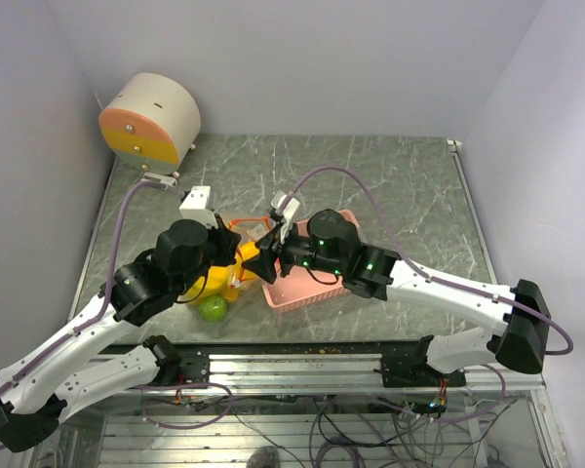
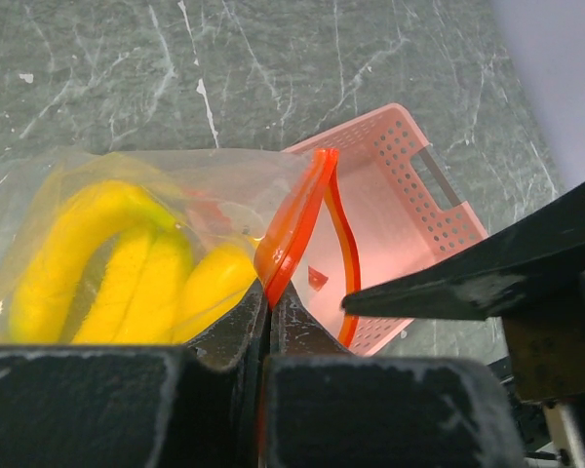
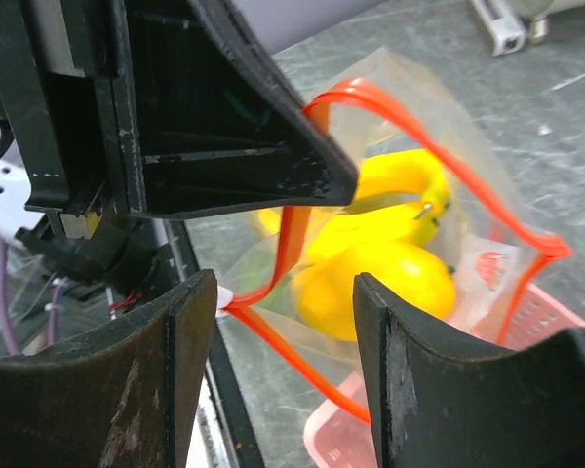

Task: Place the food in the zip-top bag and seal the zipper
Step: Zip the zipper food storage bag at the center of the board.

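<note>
The clear zip-top bag (image 1: 217, 281) hangs between the two grippers, and yellow bananas (image 2: 127, 263) and a yellow mango-like piece (image 3: 382, 281) show through it. A bumpy green ball (image 1: 213, 308) lies at its lower end. The red-orange zipper (image 2: 307, 210) is open in a loop. My left gripper (image 2: 271, 292) is shut on one side of the zipper strip and holds the bag's mouth up. My right gripper (image 3: 283, 351) is open, and its fingers (image 3: 166, 370) straddle the zipper (image 3: 273, 336) near the bag's corner without pinching it.
The pink perforated basket (image 1: 312, 285) stands right behind the bag mouth, under my right gripper; it also shows in the left wrist view (image 2: 409, 190). A round cream and orange device (image 1: 148, 119) sits at the far left. The table's front edge lies just below the bag.
</note>
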Controlling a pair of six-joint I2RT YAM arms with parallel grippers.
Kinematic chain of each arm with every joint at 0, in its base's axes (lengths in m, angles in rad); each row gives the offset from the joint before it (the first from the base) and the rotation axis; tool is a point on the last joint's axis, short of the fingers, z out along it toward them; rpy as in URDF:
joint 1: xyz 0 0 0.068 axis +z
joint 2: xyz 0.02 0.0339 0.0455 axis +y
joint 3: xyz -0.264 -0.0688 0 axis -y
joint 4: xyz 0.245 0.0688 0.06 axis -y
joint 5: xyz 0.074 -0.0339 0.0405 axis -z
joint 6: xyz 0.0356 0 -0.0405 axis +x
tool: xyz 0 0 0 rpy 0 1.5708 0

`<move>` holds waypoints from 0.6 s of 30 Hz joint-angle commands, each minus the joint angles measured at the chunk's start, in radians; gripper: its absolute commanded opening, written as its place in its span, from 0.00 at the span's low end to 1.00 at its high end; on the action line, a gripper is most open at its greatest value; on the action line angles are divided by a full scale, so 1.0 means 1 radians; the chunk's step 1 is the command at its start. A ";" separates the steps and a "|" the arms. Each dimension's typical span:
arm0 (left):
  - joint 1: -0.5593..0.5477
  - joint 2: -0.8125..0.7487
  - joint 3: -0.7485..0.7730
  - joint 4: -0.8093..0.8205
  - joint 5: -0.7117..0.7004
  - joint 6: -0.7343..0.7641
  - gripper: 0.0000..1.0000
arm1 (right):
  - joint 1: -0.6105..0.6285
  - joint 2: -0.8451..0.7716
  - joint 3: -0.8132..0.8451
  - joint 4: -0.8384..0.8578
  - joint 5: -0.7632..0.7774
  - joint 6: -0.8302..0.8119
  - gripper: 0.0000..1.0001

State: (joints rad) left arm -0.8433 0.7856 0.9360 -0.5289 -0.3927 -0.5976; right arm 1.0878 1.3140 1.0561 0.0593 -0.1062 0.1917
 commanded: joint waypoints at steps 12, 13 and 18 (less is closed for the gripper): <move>0.004 -0.001 0.052 0.037 0.031 0.030 0.07 | -0.039 0.140 0.026 0.074 -0.130 0.113 0.42; 0.003 -0.004 0.053 0.039 0.034 0.031 0.07 | -0.044 0.144 0.023 0.084 -0.133 0.120 0.41; 0.003 -0.016 0.042 0.059 0.045 0.042 0.07 | -0.071 0.181 0.031 0.135 -0.211 0.148 0.25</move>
State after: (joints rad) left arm -0.8433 0.7887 0.9527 -0.5270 -0.3786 -0.5766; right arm 1.0389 1.4620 1.0618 0.1200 -0.2573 0.3038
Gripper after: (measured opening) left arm 0.075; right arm 0.327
